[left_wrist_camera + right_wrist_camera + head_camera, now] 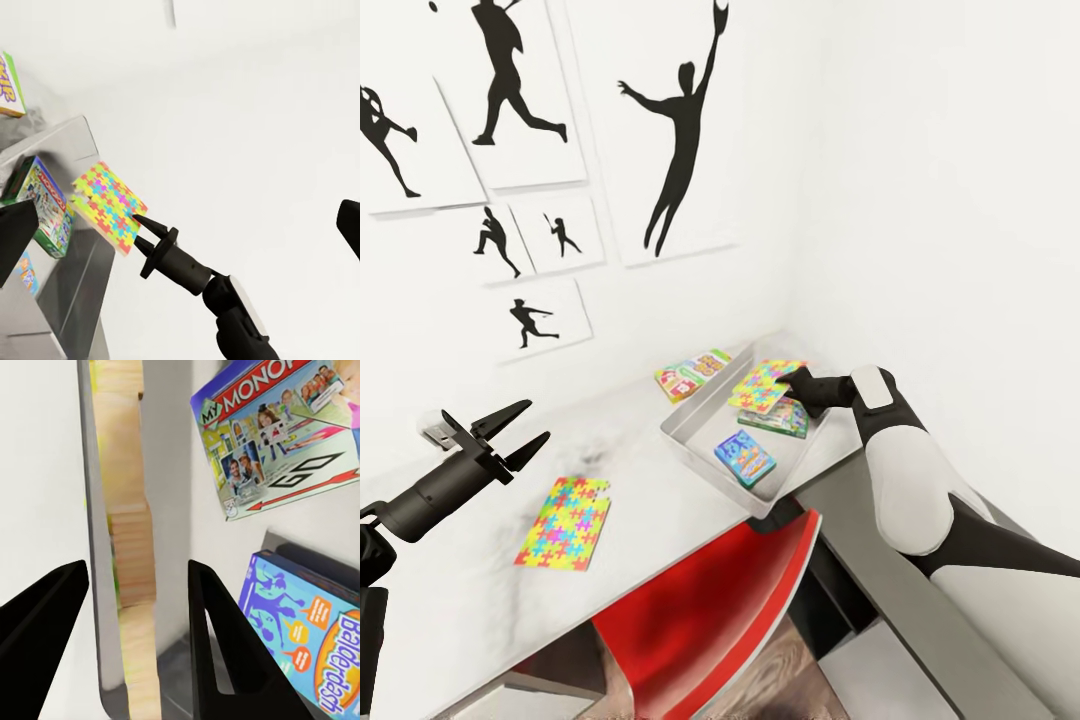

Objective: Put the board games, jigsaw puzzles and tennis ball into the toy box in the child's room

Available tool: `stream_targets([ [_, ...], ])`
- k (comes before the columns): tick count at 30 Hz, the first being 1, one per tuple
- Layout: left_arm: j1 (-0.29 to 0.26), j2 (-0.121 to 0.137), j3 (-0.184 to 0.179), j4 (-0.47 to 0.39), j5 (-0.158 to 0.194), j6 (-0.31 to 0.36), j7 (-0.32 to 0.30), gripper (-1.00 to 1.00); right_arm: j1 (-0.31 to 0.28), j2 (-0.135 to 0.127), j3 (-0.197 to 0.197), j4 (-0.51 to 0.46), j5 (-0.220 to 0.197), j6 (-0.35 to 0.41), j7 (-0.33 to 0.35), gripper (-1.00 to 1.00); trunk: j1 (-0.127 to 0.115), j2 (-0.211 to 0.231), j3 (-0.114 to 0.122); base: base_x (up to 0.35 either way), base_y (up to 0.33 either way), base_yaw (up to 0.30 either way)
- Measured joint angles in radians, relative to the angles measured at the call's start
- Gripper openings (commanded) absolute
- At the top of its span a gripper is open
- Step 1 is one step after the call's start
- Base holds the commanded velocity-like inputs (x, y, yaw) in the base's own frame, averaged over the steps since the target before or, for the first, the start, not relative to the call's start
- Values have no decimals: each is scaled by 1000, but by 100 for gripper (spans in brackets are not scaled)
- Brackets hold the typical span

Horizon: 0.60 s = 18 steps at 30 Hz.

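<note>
Right gripper [137, 229] pinching a puzzle [765, 385] over the toy box [690, 437].
Left gripper [525, 428]: jaws spread wide, empty, well left of the box.

Everything I see is bright and evenly lit, with no visible lamp and no glare. The white walls [920, 180] nearly wash out. The table [460, 600] carries faint grey smudgy shading. My head view bends straight lines near its edges. The close puzzle edge [133, 547] looks soft and blurred.
</note>
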Motion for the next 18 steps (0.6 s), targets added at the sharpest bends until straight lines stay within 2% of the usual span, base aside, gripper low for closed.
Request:
stream_targets([
  [18, -1, 0, 0, 0, 0, 0, 1, 100, 0, -2, 0, -2, -1, -2, 0, -100, 0, 0, -19, 0, 0, 65],
])
